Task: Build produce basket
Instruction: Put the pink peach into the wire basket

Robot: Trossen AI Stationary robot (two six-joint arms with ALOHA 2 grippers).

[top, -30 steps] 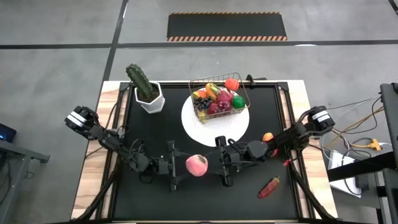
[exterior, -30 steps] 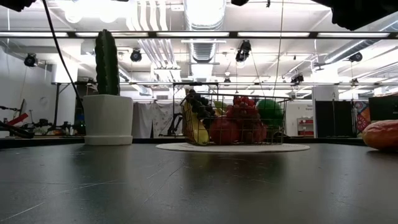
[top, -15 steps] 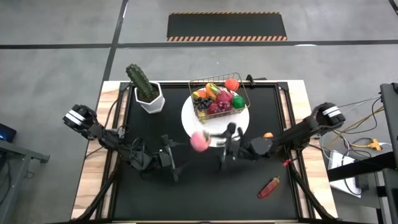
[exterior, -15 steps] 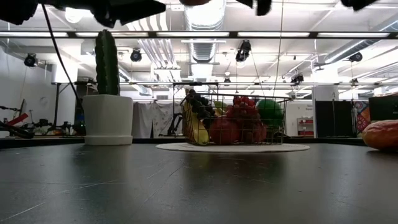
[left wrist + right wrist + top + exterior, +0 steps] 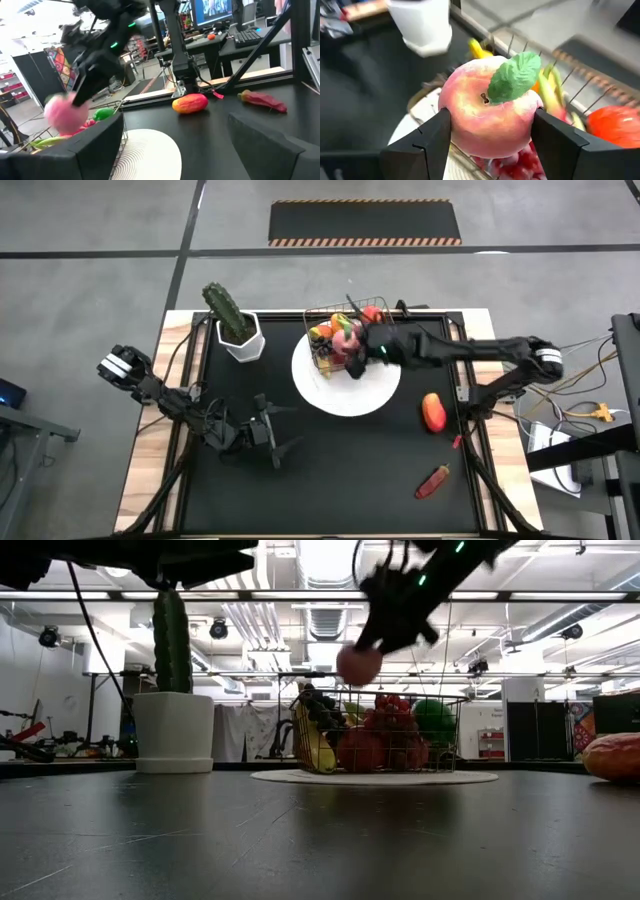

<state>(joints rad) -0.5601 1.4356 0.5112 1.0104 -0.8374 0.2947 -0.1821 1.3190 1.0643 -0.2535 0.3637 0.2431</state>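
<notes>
Wire basket (image 5: 352, 338) sits on a white round plate (image 5: 345, 390) at the far middle of the black worktop (image 5: 330, 470). Already inside: banana, grapes, a green piece, red and orange pieces, packed close.

Pink peach (image 5: 347, 335) with a green leaf hangs in the air over the basket, above the rim, not touching the produce below. In the low view the peach (image 5: 357, 665) shows clear of the basket top. Right gripper (image 5: 352, 340) holds it; the right wrist view shows the jaws pressed against the peach (image 5: 490, 112) on both sides. Right arm reaches in from the right edge across the worktop.

Outside the basket: an orange-red mango-like fruit (image 5: 433, 411) lies on the worktop right of the plate, apart from it. A red chili pepper (image 5: 433, 481) lies nearer the front right.

Left gripper (image 5: 270, 438) hovers low at front left of the worktop, jaws wide, nothing between them.

White pot with cactus (image 5: 238, 330) stands at far left, beside the plate, not touching.
</notes>
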